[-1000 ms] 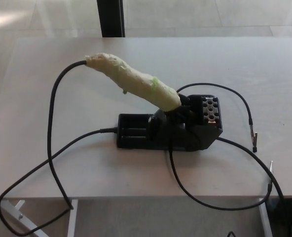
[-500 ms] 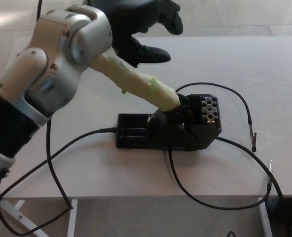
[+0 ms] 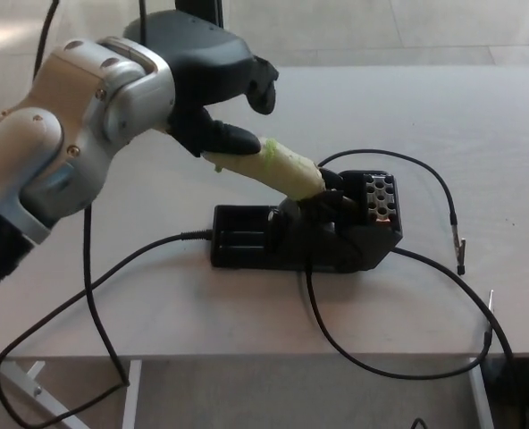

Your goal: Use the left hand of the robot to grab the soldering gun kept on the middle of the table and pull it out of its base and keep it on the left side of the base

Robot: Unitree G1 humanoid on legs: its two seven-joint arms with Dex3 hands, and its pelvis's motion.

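The soldering gun (image 3: 282,169) has a pale yellow-green handle and leans up to the left out of its black base (image 3: 309,234) in the middle of the table. My left hand (image 3: 213,85) is over the upper part of the handle, its fingers apart, with the thumb lying over the handle's top and another finger arched over the far side. It does not clamp the handle. The handle's upper end is hidden behind the hand. My right hand does not show.
Black cables (image 3: 95,295) loop off the table's front edge at left and right (image 3: 407,366). Two small clips (image 3: 460,255) lie at the right. The wooden table (image 3: 479,134) ends close below the base. A dark post (image 3: 202,7) stands beyond the far edge.
My left arm has come in from the left, and the hand has dropped from above the far edge down onto the gun's handle. The gun and base have not moved.
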